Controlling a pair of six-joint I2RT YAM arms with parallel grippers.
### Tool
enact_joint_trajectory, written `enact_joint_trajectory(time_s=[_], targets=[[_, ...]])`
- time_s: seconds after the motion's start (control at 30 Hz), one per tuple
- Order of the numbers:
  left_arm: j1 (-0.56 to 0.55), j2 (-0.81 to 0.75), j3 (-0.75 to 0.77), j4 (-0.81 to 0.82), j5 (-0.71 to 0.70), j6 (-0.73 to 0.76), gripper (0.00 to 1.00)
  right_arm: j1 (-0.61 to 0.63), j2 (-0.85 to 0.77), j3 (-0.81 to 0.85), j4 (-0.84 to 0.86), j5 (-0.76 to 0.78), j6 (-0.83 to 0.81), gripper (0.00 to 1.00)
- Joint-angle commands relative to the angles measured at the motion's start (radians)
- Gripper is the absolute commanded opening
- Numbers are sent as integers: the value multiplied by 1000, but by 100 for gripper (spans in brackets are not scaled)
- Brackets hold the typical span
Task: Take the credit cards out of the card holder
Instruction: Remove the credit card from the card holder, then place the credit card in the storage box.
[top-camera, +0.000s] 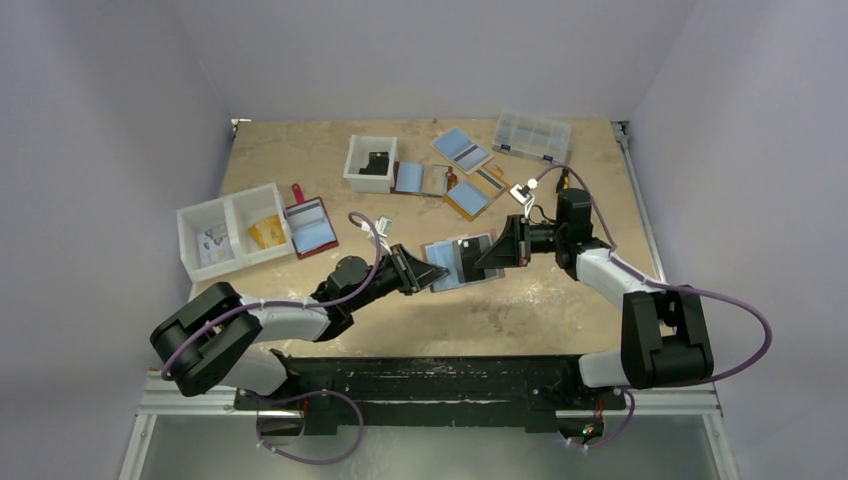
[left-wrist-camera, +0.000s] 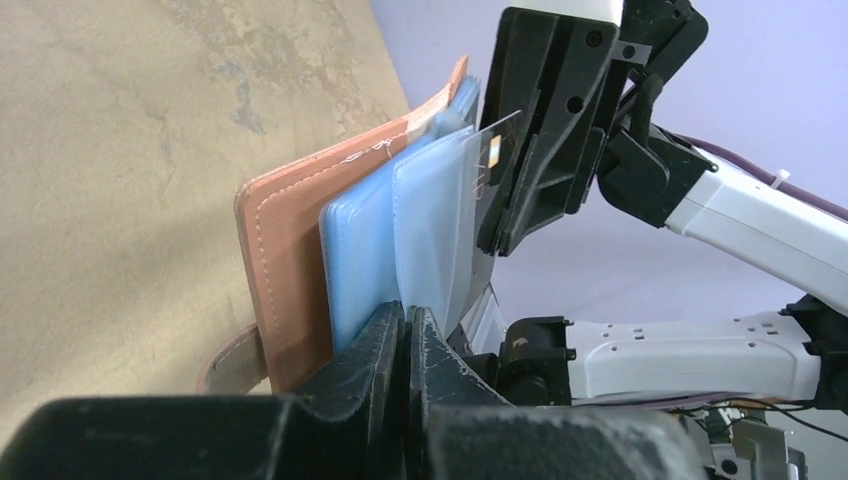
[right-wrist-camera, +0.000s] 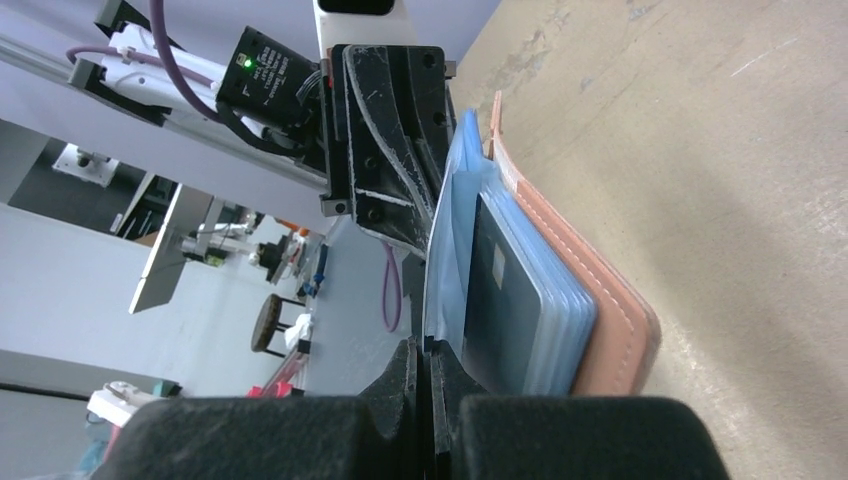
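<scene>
Card holder (top-camera: 447, 266) held over desk (top-camera: 560, 300) centre; left gripper (left-wrist-camera: 405, 330) clamped on blue sleeves (left-wrist-camera: 360, 250); right gripper (right-wrist-camera: 425, 365) pinching clear sleeve (right-wrist-camera: 445, 280); dark grey card (right-wrist-camera: 495, 290) in pocket; no card out yet.

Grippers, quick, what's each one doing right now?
Left gripper: shut on a clear sleeve of the card holder.
Right gripper: shut on the card holder too, opposite edge.

The card holder (top-camera: 455, 265) fills the gap between the left fingers (top-camera: 418, 270) and right fingers (top-camera: 492, 255), orange wallets (top-camera: 470, 195) and a white box (top-camera: 365, 182) crowd the surface (top-camera: 520, 310) beyond them, and nearer the bases it lies bare.
</scene>
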Motion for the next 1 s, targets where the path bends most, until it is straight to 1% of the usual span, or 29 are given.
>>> enact_joint_trajectory(time_s=[0.0,0.13,0.27,0.4,0.47,0.53,0.67,0.73,0.83,0.97], targets=[[26,-7,-44,34,-11,-23,0,-14,-8,29,-114,9,-146,0],[50,2,-86,-27,-22,-29,0,-32,-17,86,-344,110,-359,0],[83,56,-94,-147,-14,-7,0,-32,-33,115,-457,191,-482,0],[144,166,-85,-269,37,18,0,-33,-59,125,-495,208,-549,0],[163,192,-85,-326,44,23,0,-34,-71,130,-519,209,-586,0],[164,169,-69,-429,8,42,0,-34,-88,128,-526,213,-598,0],[165,71,-3,-688,-92,97,0,-35,-107,119,-527,221,-606,0],[163,39,23,-764,-112,119,0,-35,-107,121,-530,224,-610,0],[165,21,62,-791,-96,135,0,-35,-101,129,-541,228,-619,0],[164,53,163,-756,-6,181,0,-35,-96,138,-551,233,-632,0]])
